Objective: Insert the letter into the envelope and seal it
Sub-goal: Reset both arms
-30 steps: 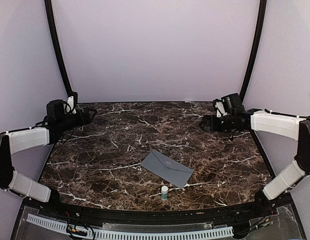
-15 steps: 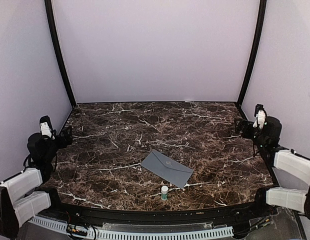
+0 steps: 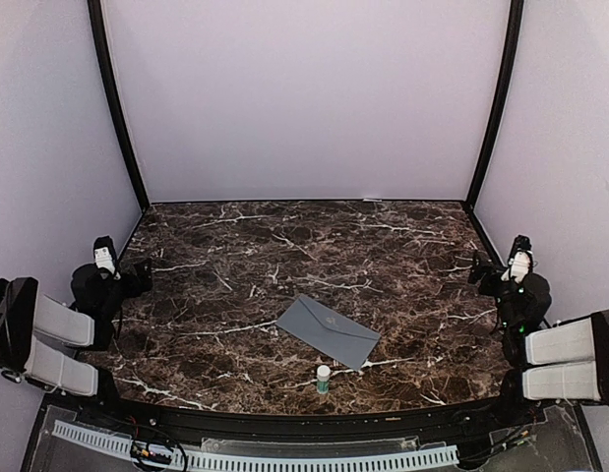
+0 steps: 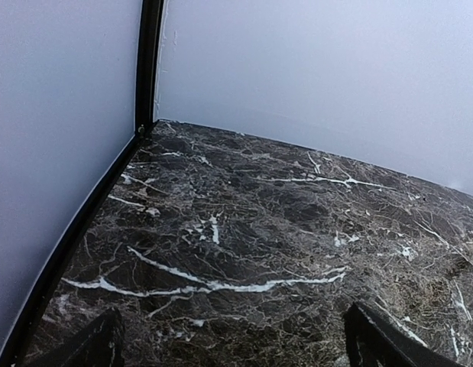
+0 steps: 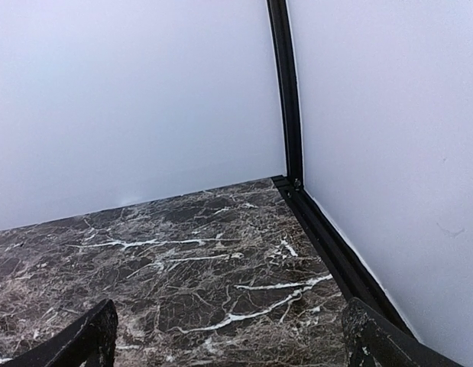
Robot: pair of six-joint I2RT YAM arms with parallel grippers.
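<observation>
The slate-grey envelope (image 3: 329,331) lies flat near the middle of the marble table (image 3: 284,236), its pointed flap folded down. The letter is out of view in both wrist views. My left gripper (image 3: 142,273) hangs by the table's left edge, far from the envelope. In the left wrist view the left gripper (image 4: 232,348) is open, with only marble between its dark fingers (image 4: 95,345). My right gripper (image 3: 478,269) sits by the right edge. The right wrist view shows the right gripper (image 5: 228,344) open and empty, facing the back right corner.
A small white tube with a green band (image 3: 324,379) stands upright just in front of the envelope, near the front edge. Black frame posts (image 3: 115,108) rise at both back corners, with pale walls on three sides. Both arms are folded at the near corners.
Both arms have drawn back from the far corners and folded down at the table's sides. The envelope and the small tube have not moved.
</observation>
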